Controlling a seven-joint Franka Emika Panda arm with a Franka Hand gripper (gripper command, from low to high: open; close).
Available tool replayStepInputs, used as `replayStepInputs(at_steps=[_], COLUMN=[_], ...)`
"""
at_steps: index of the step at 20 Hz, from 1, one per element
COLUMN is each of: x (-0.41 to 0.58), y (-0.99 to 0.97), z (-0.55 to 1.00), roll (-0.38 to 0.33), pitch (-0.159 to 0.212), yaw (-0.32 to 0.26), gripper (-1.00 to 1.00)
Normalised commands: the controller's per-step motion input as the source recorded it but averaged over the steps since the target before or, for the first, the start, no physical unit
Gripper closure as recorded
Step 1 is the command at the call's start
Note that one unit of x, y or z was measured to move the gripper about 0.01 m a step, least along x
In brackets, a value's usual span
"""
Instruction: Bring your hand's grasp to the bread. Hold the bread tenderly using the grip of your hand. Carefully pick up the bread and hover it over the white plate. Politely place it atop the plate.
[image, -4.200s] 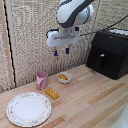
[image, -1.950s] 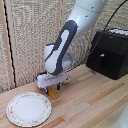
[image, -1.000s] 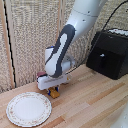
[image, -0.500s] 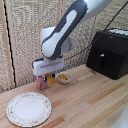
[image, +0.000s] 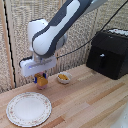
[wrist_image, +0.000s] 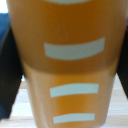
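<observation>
My gripper (image: 40, 78) hangs under its white block and is shut on the bread (image: 43, 81), a small golden-brown block held above the table. The white plate (image: 28, 109) with a faint floral rim lies on the wood lower down, towards the exterior view's left of the gripper. The bread is beside the plate's far right rim, not over its middle. In the wrist view the bread (wrist_image: 70, 25) fills the picture, orange-brown with pale bars, with dark fingers (wrist_image: 7, 65) at its sides.
A small white bowl (image: 63, 77) with orange-yellow food sits just to the exterior view's right of the gripper. A black boxy appliance (image: 110, 52) stands at the back right. A woven screen (image: 15, 45) backs the table.
The arm came down onto the bread by the bowl, closed on it, and has lifted it off the table, shifting towards the exterior view's left.
</observation>
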Motion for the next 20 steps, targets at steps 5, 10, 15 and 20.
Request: replayStepInputs(at_steps=[5, 10, 15, 20], x=[0.061, 0.057, 0.077, 0.023], y=[0.60, 0.41, 0.18, 0.04], z=[-0.40, -0.46, -0.39, 0.02], roll=[-0.007, 0.000, -0.003, -0.017], pitch=[0.070, 0.012, 0.010, -0.013], yaw=[0.027, 0.025, 0.031, 0.025], gripper=[1.00, 1.00, 1.00, -1.00])
